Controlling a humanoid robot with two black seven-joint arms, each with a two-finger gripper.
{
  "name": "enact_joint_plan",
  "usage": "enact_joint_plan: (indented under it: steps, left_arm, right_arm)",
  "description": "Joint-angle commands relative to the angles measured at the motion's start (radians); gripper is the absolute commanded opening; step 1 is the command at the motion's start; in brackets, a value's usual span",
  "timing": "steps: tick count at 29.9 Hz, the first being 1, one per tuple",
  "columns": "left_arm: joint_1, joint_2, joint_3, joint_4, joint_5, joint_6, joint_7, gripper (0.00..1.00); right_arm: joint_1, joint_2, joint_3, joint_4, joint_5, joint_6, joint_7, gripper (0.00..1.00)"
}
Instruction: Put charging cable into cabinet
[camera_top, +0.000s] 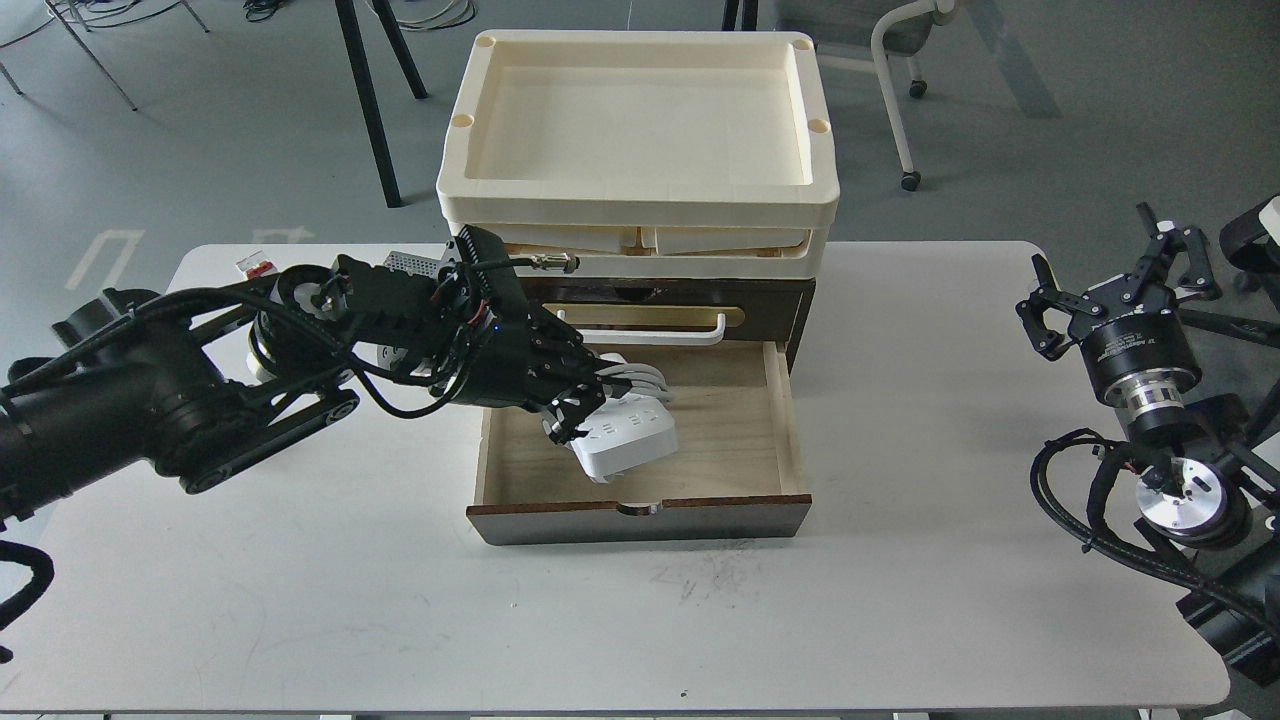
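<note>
Drawer (745, 440) of the cabinet (770, 300) stands pulled out toward the table's (300, 600) front edge. The left gripper (570, 415) clamps the charging cable (625, 435), tilted, over the drawer's middle; whether it touches the floor is unclear. The right gripper (1110, 275) hangs spread and empty near the right edge.
</note>
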Motion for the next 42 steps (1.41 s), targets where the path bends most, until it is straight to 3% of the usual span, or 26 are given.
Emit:
enact_joint_plan:
  steps: [1, 9, 12, 13, 16, 17, 24, 29, 33, 37, 42]
  left_arm:
    - [0.008, -0.016, 0.0, 0.017, 0.0, 0.004, 0.008, 0.05]
    - [0.016, -0.036, 0.0, 0.045, 0.0, 0.013, 0.062, 0.06]
    - [0.017, -0.036, 0.0, 0.051, 0.0, 0.013, 0.085, 0.11]
    - [0.02, -0.034, 0.001, 0.051, 0.0, 0.013, 0.087, 0.17]
    - [0.045, -0.027, -0.003, 0.039, 0.0, 0.037, 0.079, 0.57]
    - [0.049, -0.024, -0.002, 0.031, 0.0, 0.053, 0.074, 0.63]
    - [0.085, -0.037, -0.035, 0.002, 0.0, 0.084, 0.073, 0.82]
    - [0.085, 0.009, -0.106, -0.147, -0.001, 0.131, 0.051, 0.88]
    - [0.089, 0.082, -0.192, -0.242, -0.343, 0.134, 0.001, 0.94]
    - [0.146, 0.119, -0.377, -0.244, -0.724, 0.131, 0.0, 0.99]
    - [0.203, 0.177, -0.558, -0.218, -1.129, 0.113, 0.0, 0.99]
  right_arm:
    - [0.0, 0.0, 0.0, 0.0, 0.0, 0.0, 0.001, 1.0]
    - [0.0, -0.001, 0.0, 0.0, 0.0, 0.0, 0.001, 1.0]
    - [0.0, 0.0, 0.0, 0.0, 0.0, 0.0, 0.001, 1.0]
    - [0.0, 0.0, 0.0, 0.0, 0.0, 0.0, 0.0, 1.0]
    - [0.0, 0.0, 0.0, 0.0, 0.0, 0.0, 0.001, 1.0]
    - [0.0, 0.0, 0.0, 0.0, 0.0, 0.0, 0.0, 1.0]
    - [0.0, -0.001, 0.0, 0.0, 0.0, 0.002, 0.0, 1.0]
    - [0.0, -0.001, 0.0, 0.0, 0.0, 0.0, 0.0, 1.0]
    - [0.0, 0.0, 0.0, 0.0, 0.0, 0.002, 0.001, 1.0]
    - [0.0, 0.0, 0.0, 0.0, 0.0, 0.002, 0.001, 1.0]
    - [-0.001, 0.0, -0.001, 0.011, 0.0, 0.002, 0.001, 1.0]
